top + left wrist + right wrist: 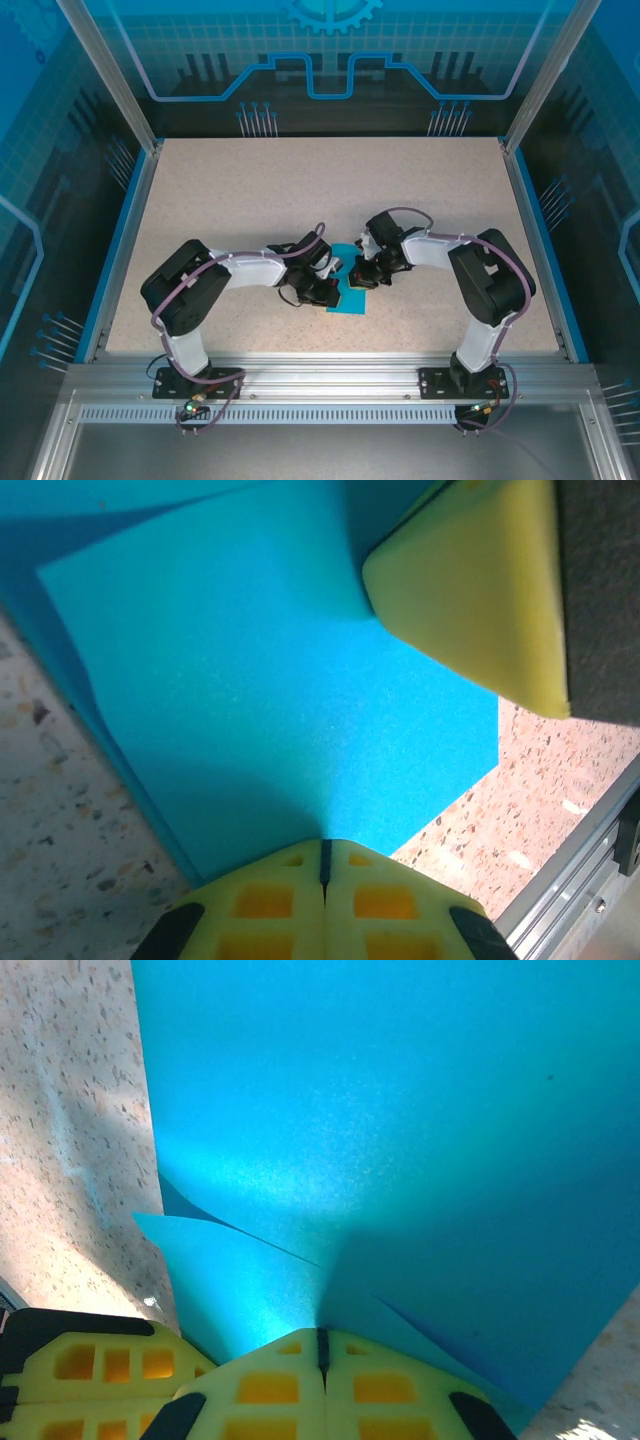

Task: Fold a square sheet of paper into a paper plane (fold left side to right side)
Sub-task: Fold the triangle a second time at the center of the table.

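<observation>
A: Where's the paper sheet (352, 303)?
B: On the worktop (250, 200), close to the middle of the near edge, right between the 2 grippers. From the top camera they cover part of it. A teal patch shows on the near side.
A: Left gripper (323, 865)?
B: Jaws pressed together, no gap at the tips. The tips sit on the sheet, near 1 of its edges. Can't tell if a layer is caught between them or if they just press down.
A: Right gripper (322, 1345)?
B: Same there: jaws closed tight, tips touching the paper. Its wrist view shows overlapping layers, with a pointed flap (200, 1250) sticking out left of the tips and a top layer with a diagonal edge lying over it.
A: How close are the 2?
B: Nearly nose to nose over the sheet. The left wrist view has a yellow finger of the right one at top right, above the paper. The right wrist view has the left one's finger at bottom left, just beside its own.
A: Anything else near it?
B: 1 corner of the sheet lies on the speckled surface, near the aluminium rail (570, 880).
</observation>
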